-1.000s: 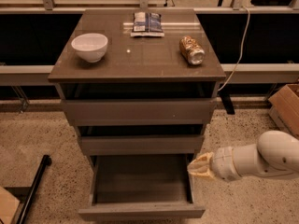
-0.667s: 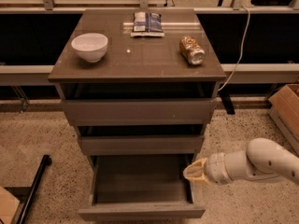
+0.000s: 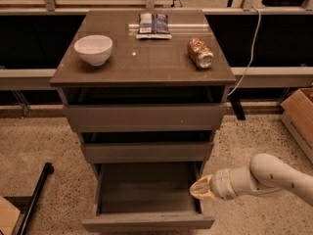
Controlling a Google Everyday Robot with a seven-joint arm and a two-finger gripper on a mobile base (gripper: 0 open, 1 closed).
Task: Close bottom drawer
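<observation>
The bottom drawer [image 3: 146, 223] is pulled out of the grey-brown cabinet, its deep box open and empty, its flat front strip near the bottom edge of the view. The middle drawer [image 3: 146, 152] and top drawer [image 3: 144, 116] above it are pushed in. My gripper [image 3: 201, 190] reaches in from the right on a white arm [image 3: 274, 177]. Its tan tip sits at the drawer's right side wall, about midway along its depth.
On the cabinet top [image 3: 142, 62] stand a white bowl [image 3: 93, 49], a blue snack bag [image 3: 153, 25] and a can lying on its side [image 3: 200, 53]. A cardboard box [image 3: 299, 116] is at the right, a black pole [image 3: 34, 199] at the left floor.
My gripper and arm have moved left and slightly down, from beside the drawer toward its right front corner. The drawer has not visibly moved.
</observation>
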